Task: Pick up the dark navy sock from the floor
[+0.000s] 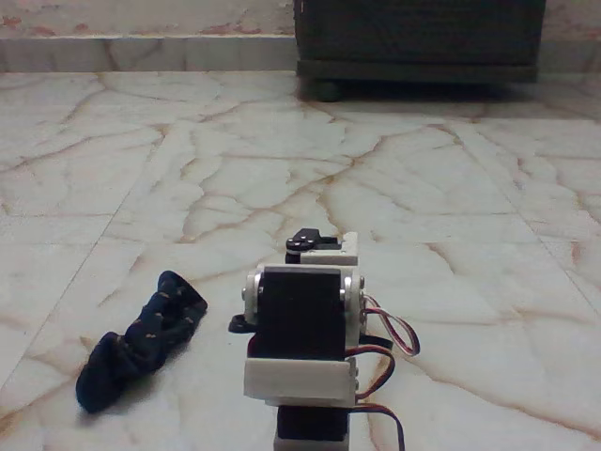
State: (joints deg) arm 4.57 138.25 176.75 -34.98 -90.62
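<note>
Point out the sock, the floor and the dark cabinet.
sock (pixel 141 340), fixed view, middle of its body.
floor (pixel 441 197), fixed view, bare tile.
dark cabinet (pixel 418 38), fixed view, its front face.

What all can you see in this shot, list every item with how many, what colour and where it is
sock: one, dark navy with tiny light specks, lying crumpled on the floor at lower left, just left of the arm and apart from it
floor: one, glossy cream-white marble tiles with reddish-brown veins and thin grout lines, across most of the picture
dark cabinet: one, dark grey-brown, standing on the floor at the back wall, upper right, with a round foot at its left corner
wires: a few, red and dark, looping out of the arm's right side
robot arm: one, white with black servo blocks, folded low at bottom centre, seen from behind; the gripper's state cannot be told from here
</note>
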